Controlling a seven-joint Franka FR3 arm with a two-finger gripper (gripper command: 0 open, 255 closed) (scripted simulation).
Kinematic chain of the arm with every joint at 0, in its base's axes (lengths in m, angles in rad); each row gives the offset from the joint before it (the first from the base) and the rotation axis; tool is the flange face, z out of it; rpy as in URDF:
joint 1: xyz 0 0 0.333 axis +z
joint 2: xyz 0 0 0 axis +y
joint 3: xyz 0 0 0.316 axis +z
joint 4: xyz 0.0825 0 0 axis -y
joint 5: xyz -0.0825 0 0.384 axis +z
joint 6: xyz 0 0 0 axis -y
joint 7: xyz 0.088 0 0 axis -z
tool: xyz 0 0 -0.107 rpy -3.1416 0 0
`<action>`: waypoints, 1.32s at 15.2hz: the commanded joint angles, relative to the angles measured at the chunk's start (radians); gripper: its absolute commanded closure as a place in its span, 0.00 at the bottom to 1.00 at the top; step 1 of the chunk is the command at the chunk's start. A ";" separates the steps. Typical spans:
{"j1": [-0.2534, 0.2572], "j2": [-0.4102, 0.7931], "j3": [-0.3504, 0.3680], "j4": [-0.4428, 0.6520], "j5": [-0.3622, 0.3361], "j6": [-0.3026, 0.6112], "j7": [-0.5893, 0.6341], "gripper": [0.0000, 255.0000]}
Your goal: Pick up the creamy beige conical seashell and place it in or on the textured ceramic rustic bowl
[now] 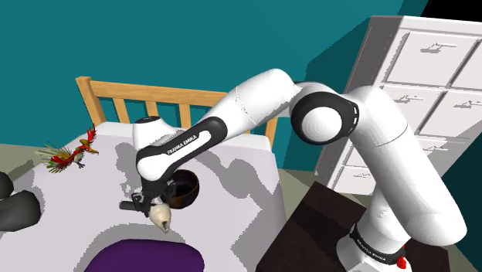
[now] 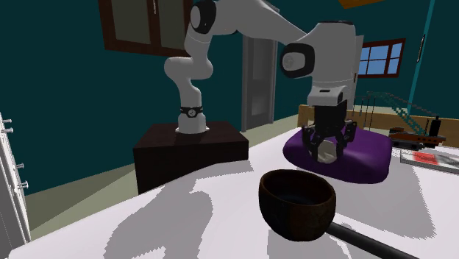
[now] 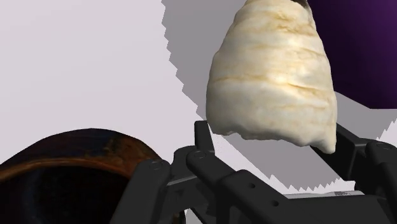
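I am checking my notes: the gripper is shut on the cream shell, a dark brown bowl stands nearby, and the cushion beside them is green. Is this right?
Not quite. The cushion is purple, not green; the second exterior view shows it. The rest holds: the gripper is shut on the cream shell, and a dark brown bowl stands nearby.
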 commanded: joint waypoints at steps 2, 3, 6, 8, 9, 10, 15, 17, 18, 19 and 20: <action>-0.002 -0.022 0.001 0.005 0.001 -0.027 0.003 1.00; -0.002 -0.030 0.002 0.006 0.001 -0.035 0.004 1.00; -0.003 -0.053 0.003 0.008 0.003 -0.061 0.006 1.00; -0.004 -0.068 0.004 0.011 0.003 -0.079 0.008 1.00; -0.005 -0.076 0.005 0.013 0.004 -0.088 0.009 1.00; -0.005 -0.083 0.005 0.015 0.004 -0.097 0.010 1.00; -0.035 -0.084 -0.001 0.048 0.007 -0.137 -0.023 1.00; -0.064 -0.068 -0.008 0.082 0.008 -0.159 -0.058 1.00; -0.078 -0.058 -0.011 0.101 0.008 -0.171 -0.075 1.00; -0.092 -0.047 -0.015 0.122 0.009 -0.184 -0.092 1.00; -0.106 -0.035 -0.018 0.145 0.009 -0.198 -0.109 1.00</action>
